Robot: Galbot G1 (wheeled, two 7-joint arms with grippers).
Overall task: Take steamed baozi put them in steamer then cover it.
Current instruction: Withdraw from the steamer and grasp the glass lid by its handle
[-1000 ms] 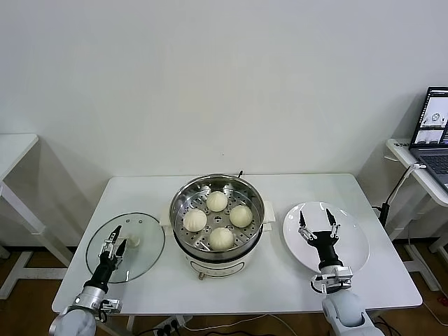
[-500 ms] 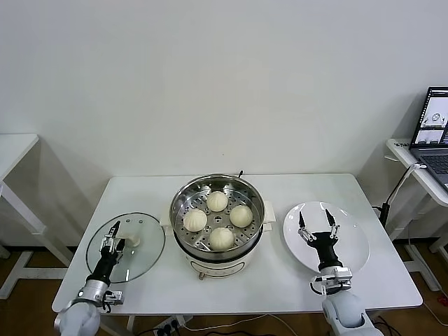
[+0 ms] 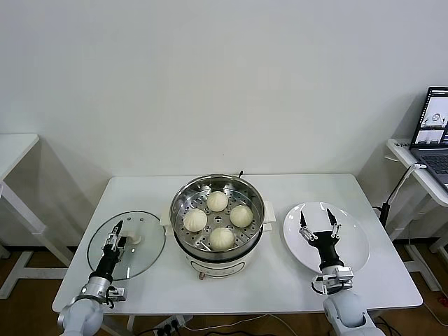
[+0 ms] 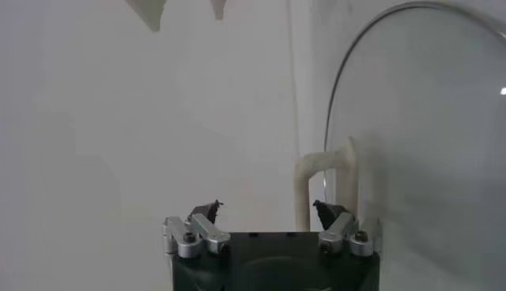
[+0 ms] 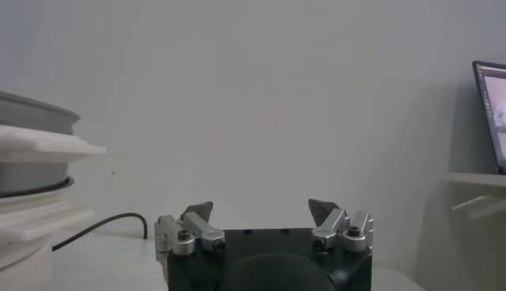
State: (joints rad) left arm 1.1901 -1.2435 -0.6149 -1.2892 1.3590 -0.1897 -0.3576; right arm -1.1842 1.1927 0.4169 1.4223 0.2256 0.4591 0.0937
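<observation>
Four cream-white baozi [image 3: 217,201] [image 3: 241,215] [image 3: 194,220] [image 3: 222,238] lie on the perforated tray inside the shiny steamer [image 3: 180,199] at the table's middle. The glass cover [image 3: 140,259] lies flat on the table to the steamer's left, with its white handle [image 3: 133,240] up. My left gripper [image 3: 115,234] is open and empty, low over the cover just left of the handle. In the left wrist view the handle [image 4: 324,170] stands just ahead of the left gripper [image 4: 267,208], close to one fingertip, against the cover [image 4: 427,119]. My right gripper [image 3: 318,229] is open and empty over the plate.
A flat white plate [image 3: 353,241] lies right of the steamer. A laptop [image 3: 434,133] sits on a side table at the far right, and another white table [image 3: 14,150] stands at the far left. The steamer's side [image 5: 32,158] shows in the right wrist view beyond the right gripper [image 5: 261,209].
My left arm has shifted slightly to the right, its gripper staying over the cover beside the handle. The right arm, baozi and steamer have not moved.
</observation>
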